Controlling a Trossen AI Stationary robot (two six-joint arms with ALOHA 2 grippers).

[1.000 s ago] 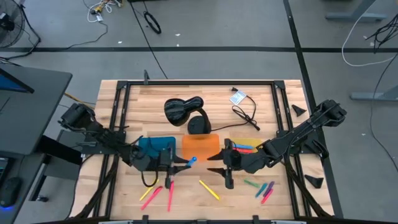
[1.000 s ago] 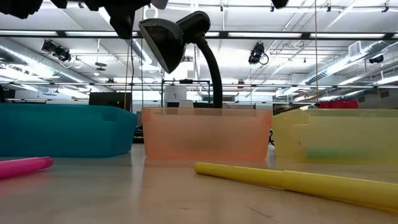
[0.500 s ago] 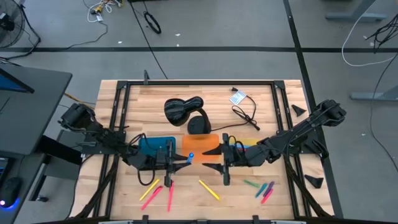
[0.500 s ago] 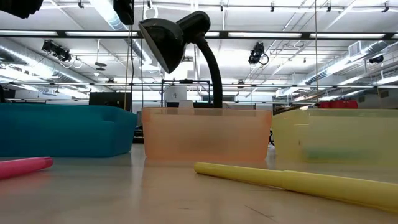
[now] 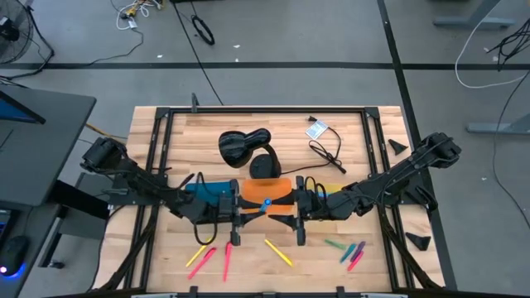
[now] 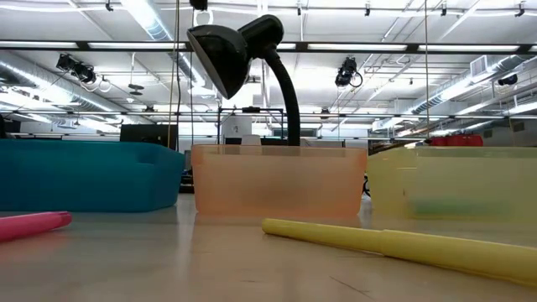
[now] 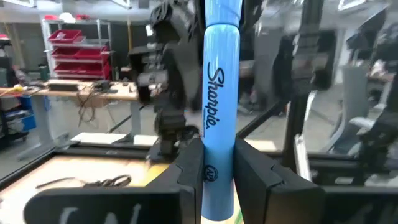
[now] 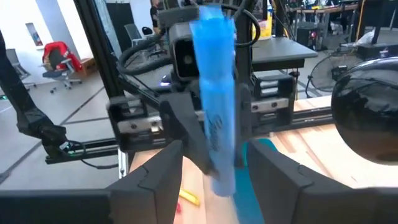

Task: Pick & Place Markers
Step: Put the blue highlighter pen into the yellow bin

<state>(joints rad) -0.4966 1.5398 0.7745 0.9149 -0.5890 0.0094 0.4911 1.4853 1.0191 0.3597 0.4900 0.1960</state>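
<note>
My left gripper is shut on a blue marker above the near edge of the orange tray. My right gripper faces it, open. In the right wrist view the blue marker stands between the right fingers, with a gap on each side. More markers lie on the table by their sides: pink and yellow ones at the near left, a yellow one in the middle, and green, blue and pink ones at the near right. My left gripper pinches the blue marker's lower part between its two fingers. The marker stands upright across the fingers and sticks out well above them. The fingers come about level from the table's left. The marker is lifted clear.
A blue tray stands left of the orange one, and a yellow tray with markers in it stands on its right. A black desk lamp and a black cable lie farther back. The low view shows a yellow marker close by.
My left gripper has gone up and toward the table's right edge with the blue marker, from beside the blue tray to the orange tray's near edge, so that the marker now stands between the right fingers. My right gripper has tipped up toward level.
</note>
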